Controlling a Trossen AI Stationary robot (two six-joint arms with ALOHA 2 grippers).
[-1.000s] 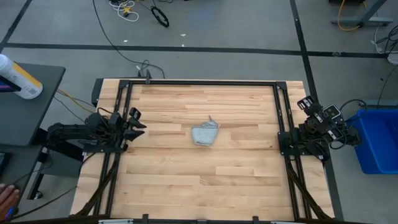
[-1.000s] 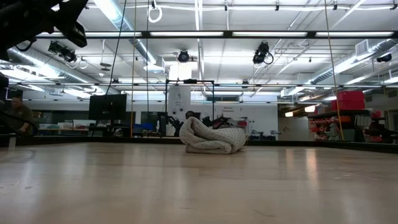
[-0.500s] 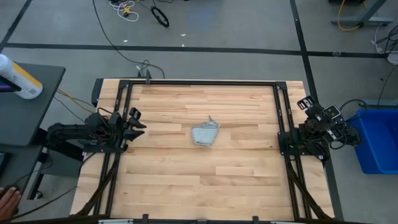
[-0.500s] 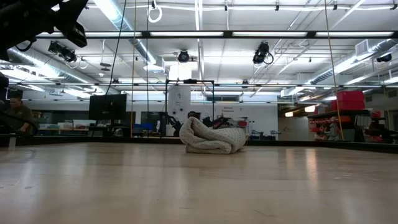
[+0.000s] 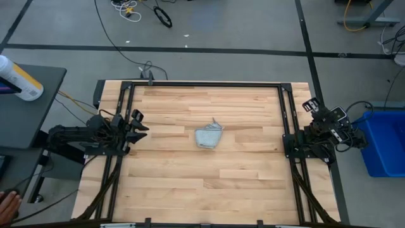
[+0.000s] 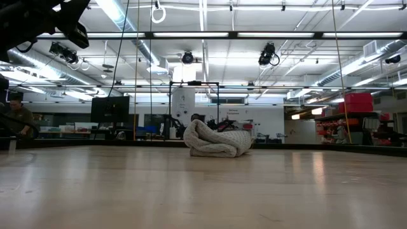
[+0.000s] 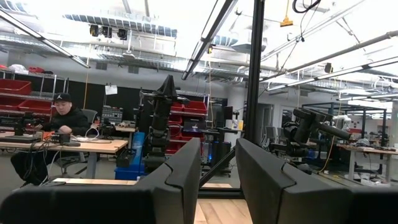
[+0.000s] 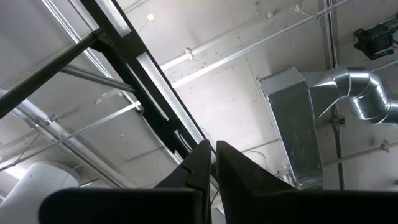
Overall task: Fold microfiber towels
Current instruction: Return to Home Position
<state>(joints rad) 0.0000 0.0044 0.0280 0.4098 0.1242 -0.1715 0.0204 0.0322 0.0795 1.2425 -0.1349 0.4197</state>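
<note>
The microfiber towel (image 5: 209, 135) is a pale grey-blue cloth crumpled into a small heap at the middle of the wooden table; in the low view the towel (image 6: 216, 141) rests on its bunched folds. My left gripper (image 5: 140, 125) waits at the table's left edge, well clear of the cloth, and in its wrist view the left gripper (image 7: 217, 146) is open with nothing between the fingers. My right gripper (image 5: 312, 106) waits at the table's right edge. It points up at the ceiling, and in its wrist view the right gripper (image 8: 212, 146) has its fingers drawn together to a thin slit.
A black frame (image 5: 202, 84) runs along the table's far, left and right edges. A blue bin (image 5: 386, 142) stands beyond the right edge and a grey side table with a white bottle (image 5: 19, 79) beyond the left. A person's hand (image 5: 6, 204) shows at the near left.
</note>
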